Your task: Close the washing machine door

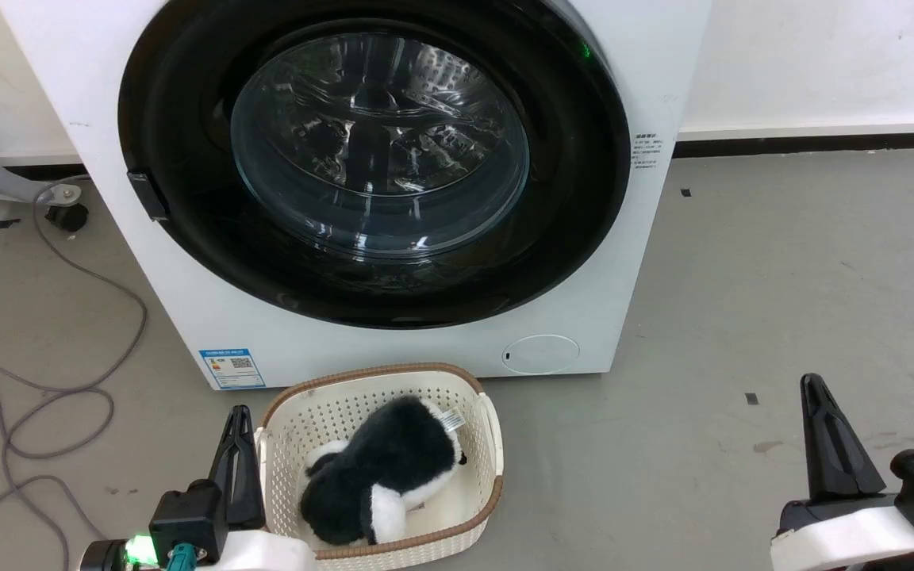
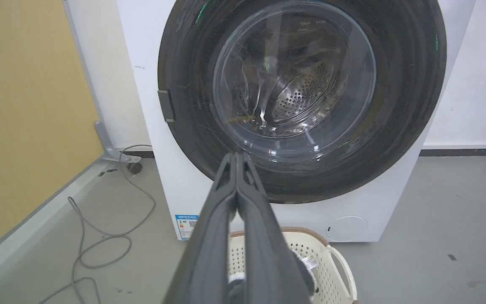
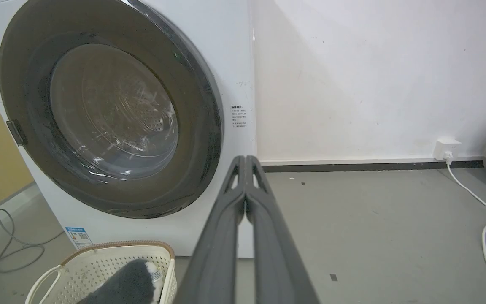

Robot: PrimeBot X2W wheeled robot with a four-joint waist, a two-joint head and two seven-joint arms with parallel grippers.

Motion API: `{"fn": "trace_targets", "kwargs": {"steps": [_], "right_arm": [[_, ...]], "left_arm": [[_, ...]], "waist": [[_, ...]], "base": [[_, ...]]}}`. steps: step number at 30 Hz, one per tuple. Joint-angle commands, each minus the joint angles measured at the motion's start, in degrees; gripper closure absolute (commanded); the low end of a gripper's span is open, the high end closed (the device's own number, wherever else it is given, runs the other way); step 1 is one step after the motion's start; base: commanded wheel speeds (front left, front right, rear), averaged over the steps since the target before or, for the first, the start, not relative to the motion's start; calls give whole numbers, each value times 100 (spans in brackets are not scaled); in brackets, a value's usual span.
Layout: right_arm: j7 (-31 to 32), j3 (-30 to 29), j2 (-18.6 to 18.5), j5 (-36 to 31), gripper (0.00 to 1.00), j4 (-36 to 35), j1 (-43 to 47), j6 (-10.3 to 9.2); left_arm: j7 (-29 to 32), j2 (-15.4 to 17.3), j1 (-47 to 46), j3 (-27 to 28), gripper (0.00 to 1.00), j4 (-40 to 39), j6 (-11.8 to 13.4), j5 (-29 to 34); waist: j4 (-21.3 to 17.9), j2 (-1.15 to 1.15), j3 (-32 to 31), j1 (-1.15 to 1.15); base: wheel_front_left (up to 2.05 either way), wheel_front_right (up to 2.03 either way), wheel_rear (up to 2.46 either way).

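Observation:
The white washing machine (image 1: 393, 349) stands ahead on the floor. Its round door (image 1: 187, 238) with the glossy black rim lies flat against the front, the clear glass bowl (image 1: 382, 143) bulging at its centre. The same door (image 2: 184, 63) and door (image 3: 201, 139) appear in both wrist views, with the steel drum visible through the glass. My left gripper (image 1: 239, 412) is low at the lower left, shut and empty, well short of the machine. My right gripper (image 1: 812, 382) rests at the lower right, shut and empty, away from the door.
A cream basket (image 1: 489, 444) holding a black-and-white plush toy (image 1: 382, 480) sits on the floor just in front of the machine, beside my left gripper. Grey cables (image 1: 68, 381) loop on the floor at left. A white cord (image 3: 485, 228) runs from a wall socket at right.

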Motion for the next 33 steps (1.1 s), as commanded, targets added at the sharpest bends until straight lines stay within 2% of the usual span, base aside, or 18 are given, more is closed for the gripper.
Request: {"fn": "trace_targets", "kwargs": {"steps": [1,33], "right_arm": [[24,19,2,-18,100,-27,1,0],[400,180,10,-173,100,-153,7,-2]], "left_arm": [[25,0,-12,13,100,-19,-37,14],[399,1,-65,78,100,-143,-239,83]], "waist": [[4,0,0,1],[118,0,-2,1]], "base": [[0,0,0],[0,0,0]]}}
